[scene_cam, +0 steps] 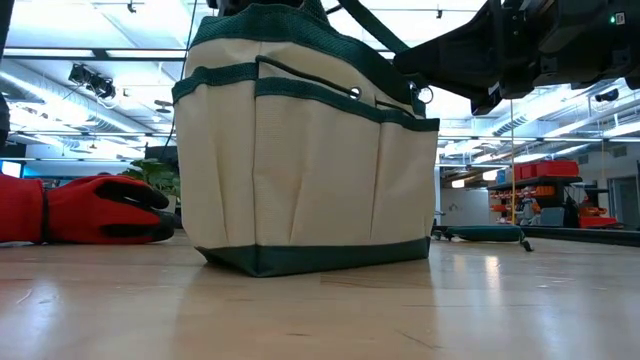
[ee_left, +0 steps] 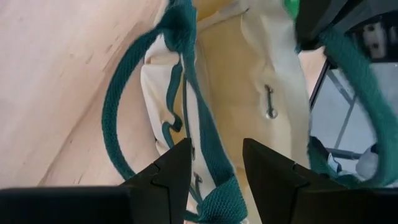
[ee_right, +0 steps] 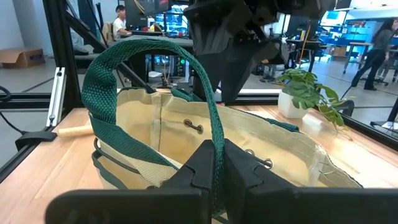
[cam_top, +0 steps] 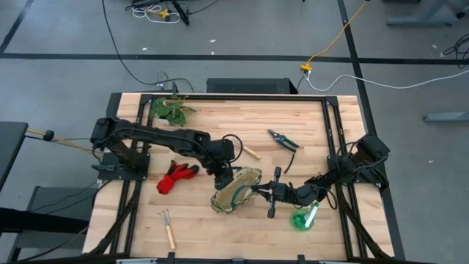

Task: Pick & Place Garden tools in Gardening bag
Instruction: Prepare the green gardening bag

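The cream gardening bag point(cam_top: 236, 189) with dark green trim stands on its base on the table point(scene_cam: 310, 170), mouth up. My left gripper point(cam_top: 223, 176) is over its far left rim, part open around green webbing point(ee_left: 214, 165). My right gripper point(cam_top: 267, 192) is at its right side, shut on a green loop handle point(ee_right: 155, 56). Red gloves point(cam_top: 176, 176) lie left of the bag. One rake point(cam_top: 168, 227) lies near the front left. A wooden handle point(cam_top: 250, 152) lies behind the bag. The pruning shears point(cam_top: 282, 139) lie just right of centre. The green round piece point(cam_top: 303, 218) lies by my right arm. My left gripper has a green webbing strap at the bag's rim point(ee_left: 219, 186) between its two fingers, coming from above and pointing down into the bag's mouth. The strap runs along the gap between the fingers. The bag stays on the table. My right gripper pinches one strand of the green loop handle point(ee_right: 217, 146) between its two fingers, coming level from the table's right side. The fingers lie across the strap. The loop arches up above the rim, and the bag rests on the table.
A leafy green plant point(cam_top: 170, 110) in a pot stands at the far left corner. Black frame rails run along the table's left and right edges point(cam_top: 333, 147). People show in the room beyond the table in the right wrist view.
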Controlling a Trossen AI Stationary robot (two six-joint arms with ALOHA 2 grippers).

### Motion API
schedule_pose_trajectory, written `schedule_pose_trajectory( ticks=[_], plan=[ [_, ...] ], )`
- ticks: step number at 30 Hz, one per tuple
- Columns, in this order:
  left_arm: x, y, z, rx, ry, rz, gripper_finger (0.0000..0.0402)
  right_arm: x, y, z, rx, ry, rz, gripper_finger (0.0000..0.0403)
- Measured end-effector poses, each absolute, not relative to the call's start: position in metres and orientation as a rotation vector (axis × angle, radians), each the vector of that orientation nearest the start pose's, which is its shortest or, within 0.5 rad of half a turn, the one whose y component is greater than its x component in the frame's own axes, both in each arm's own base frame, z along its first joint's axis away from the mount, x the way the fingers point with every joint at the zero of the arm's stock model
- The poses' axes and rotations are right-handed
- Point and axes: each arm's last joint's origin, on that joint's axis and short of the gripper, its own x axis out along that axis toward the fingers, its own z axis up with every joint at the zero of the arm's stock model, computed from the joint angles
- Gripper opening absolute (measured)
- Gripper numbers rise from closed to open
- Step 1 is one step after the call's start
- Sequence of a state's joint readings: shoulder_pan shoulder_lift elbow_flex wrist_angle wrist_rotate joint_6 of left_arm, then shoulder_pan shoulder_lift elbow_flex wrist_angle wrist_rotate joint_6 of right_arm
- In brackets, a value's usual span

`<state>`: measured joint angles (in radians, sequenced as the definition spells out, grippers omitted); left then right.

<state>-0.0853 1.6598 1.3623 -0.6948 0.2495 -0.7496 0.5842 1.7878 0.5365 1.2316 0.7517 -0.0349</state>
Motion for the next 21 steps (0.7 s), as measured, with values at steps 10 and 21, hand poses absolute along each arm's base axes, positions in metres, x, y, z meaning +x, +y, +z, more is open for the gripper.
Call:
schedule_pose_trajectory(
  ticks=[10, 21],
  plan=[
    [0.3522, -0.035, 0.2622, -0.822, 1.101, 0.062, 0.0152, 0.2608, 0.149, 0.145, -0.048, 0.025, -0.159, 0.002],
    [0.3522, -0.0329, 0.262, -0.825, 1.1, 0.071, 0.0154, 0.2608, 0.149, 0.1443, -0.049, 0.031, -0.159, 0.002]
  ],
)
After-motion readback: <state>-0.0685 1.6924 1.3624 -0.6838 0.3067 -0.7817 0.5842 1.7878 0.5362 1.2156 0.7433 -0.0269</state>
